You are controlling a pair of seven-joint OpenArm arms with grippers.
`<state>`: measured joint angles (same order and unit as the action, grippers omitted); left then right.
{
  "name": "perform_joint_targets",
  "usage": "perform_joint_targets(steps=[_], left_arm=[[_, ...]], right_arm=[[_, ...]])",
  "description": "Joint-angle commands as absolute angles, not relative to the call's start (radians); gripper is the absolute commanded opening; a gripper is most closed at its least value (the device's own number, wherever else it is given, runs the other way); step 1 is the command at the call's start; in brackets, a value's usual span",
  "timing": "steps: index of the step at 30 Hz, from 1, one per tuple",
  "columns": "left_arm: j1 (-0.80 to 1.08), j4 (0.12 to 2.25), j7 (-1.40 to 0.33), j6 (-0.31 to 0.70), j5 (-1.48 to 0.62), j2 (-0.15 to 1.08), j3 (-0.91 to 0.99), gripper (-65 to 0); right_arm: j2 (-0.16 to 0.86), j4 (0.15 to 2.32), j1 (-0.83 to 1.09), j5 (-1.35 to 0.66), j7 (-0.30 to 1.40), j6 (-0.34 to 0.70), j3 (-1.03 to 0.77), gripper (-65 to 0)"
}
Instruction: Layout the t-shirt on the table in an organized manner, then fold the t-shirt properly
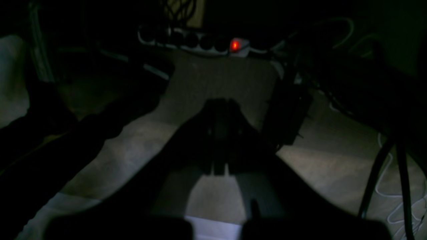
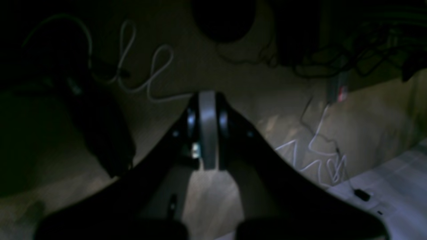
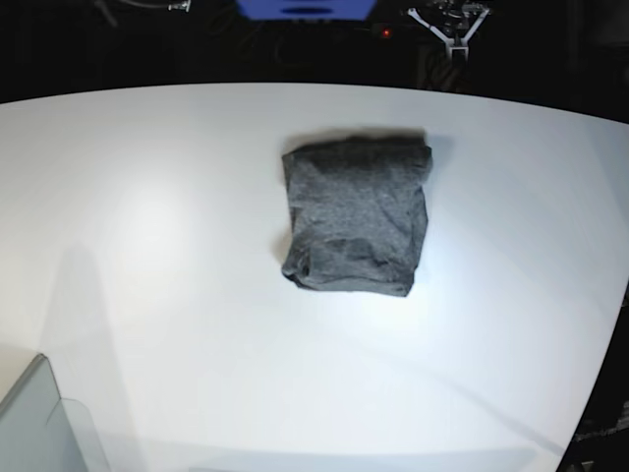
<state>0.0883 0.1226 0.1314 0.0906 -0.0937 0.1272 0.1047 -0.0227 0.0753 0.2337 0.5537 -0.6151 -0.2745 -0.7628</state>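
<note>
Both pincers (image 1: 220,133) (image 2: 207,130) hang shut, away from the folded t-shirt (image 3: 357,214).

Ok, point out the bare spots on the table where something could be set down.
The table is bare left of the folded t-shirt, right of it to the curved edge, and in front. Only the near-left corner is taken, by the translucent bin.

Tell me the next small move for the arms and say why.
Probably none beyond keeping both arms parked: the t-shirt already lies as a compact folded block on the table, and only the left gripper shows at the top edge of the base view. The left gripper and right gripper are shut, holding nothing.
</note>
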Motion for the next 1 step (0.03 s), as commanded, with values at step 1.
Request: perform_joint_targets(steps=[1], left_arm=[[0.085, 0.128, 0.143, 0.084, -0.093, 0.131, 0.105, -65.0]], right_arm=[[-0.025, 0.077, 0.237, 0.556, -0.631, -0.286, -0.765, -65.0]])
